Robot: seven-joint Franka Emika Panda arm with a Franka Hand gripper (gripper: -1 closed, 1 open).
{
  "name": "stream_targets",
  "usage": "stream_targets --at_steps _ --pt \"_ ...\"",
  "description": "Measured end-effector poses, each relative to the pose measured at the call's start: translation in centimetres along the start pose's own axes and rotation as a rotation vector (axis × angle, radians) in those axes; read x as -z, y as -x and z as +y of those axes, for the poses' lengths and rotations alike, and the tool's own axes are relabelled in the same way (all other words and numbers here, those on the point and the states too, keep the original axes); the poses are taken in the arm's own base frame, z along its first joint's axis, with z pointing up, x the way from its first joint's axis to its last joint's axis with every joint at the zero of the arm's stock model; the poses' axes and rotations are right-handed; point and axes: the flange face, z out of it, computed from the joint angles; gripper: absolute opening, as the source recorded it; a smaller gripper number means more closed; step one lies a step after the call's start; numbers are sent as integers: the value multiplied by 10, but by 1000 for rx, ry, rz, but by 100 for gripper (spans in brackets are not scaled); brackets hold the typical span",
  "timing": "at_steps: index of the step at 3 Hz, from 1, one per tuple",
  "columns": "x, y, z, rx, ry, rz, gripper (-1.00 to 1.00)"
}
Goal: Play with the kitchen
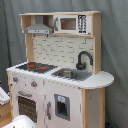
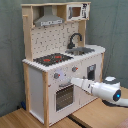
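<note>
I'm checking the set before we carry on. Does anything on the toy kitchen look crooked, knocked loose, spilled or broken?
Nothing stands out. The kitchen stands upright in both exterior views, the faucet is upright behind the sink, the stovetop lies flat, and the oven door looks shut. The arm reaches toward the front panel.

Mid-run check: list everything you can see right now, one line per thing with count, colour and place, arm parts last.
kitchen: one, pale wood and white panels, standing on a wooden surface in the second exterior view
stovetop: one, black with red rings, on the counter
sink: one, grey, in the counter beside the stovetop
faucet: one, black, behind the sink
hood: one, grey, under the top shelf
microwave: one, white, top shelf beside the hood
oven door: one, white with dark window, below the stovetop
arm: one, white, reaching toward the kitchen's front panel near the knobs
</note>
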Motion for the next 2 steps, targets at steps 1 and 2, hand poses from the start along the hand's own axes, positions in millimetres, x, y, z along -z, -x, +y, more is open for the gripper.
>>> stream_targets --at_steps 1,2 --pt "19 3 -3 61 -1 -16 100" --pt "39 6 -6 125 -1 -30 100"
